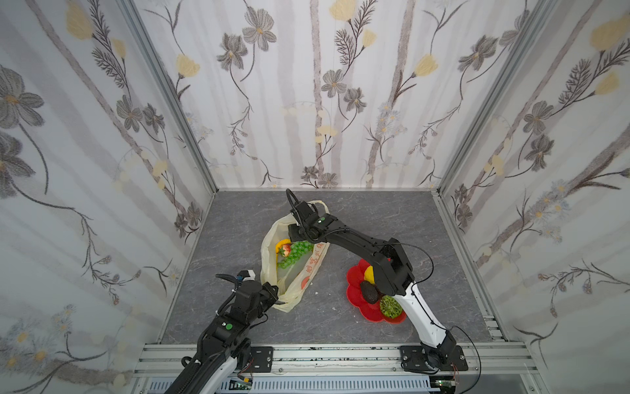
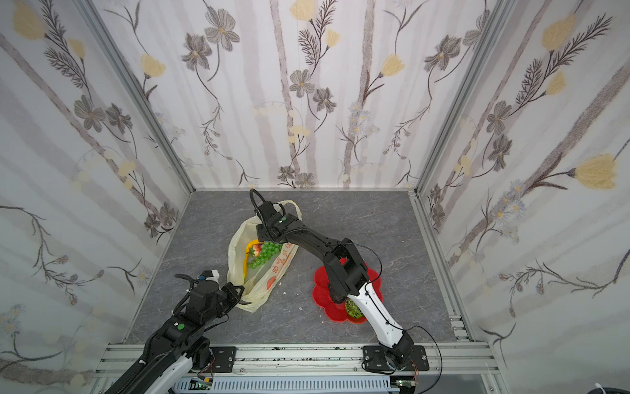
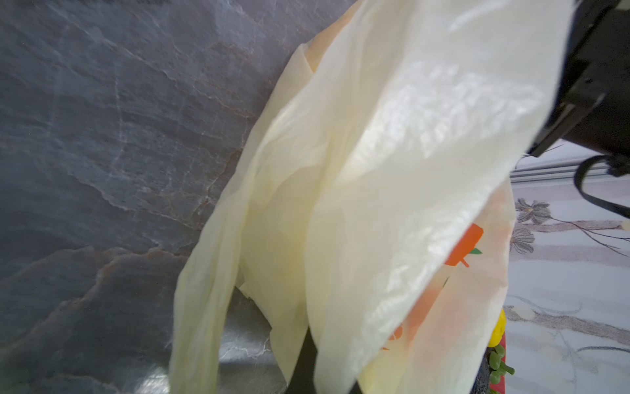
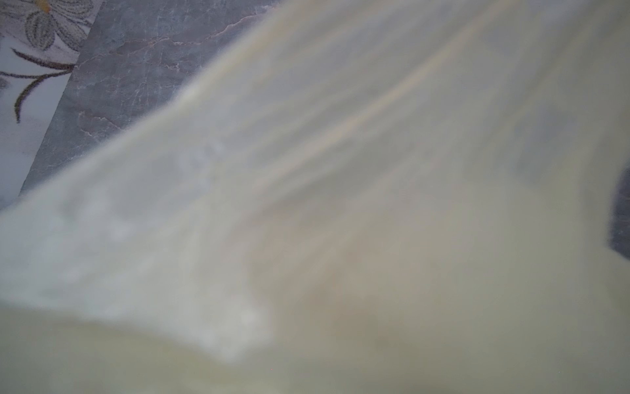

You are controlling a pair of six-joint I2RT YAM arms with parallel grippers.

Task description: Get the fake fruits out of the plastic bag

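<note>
Left pincer [image 1: 278,296], shut on the near end of the plastic bag [image 1: 267,261], seemingly anchors it on the desk [image 1: 375,221] with grape bunch [image 1: 296,252], strawberry [image 1: 285,251] and banana [image 1: 281,243] inside, while the right pincer [image 1: 296,234] is at its far end, opening indiscernible.

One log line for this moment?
left gripper: shut on bag | right gripper: at bag's far end, jaws hidden | in bag: grapes, strawberry, banana | on plate: avocado, green ball
</note>
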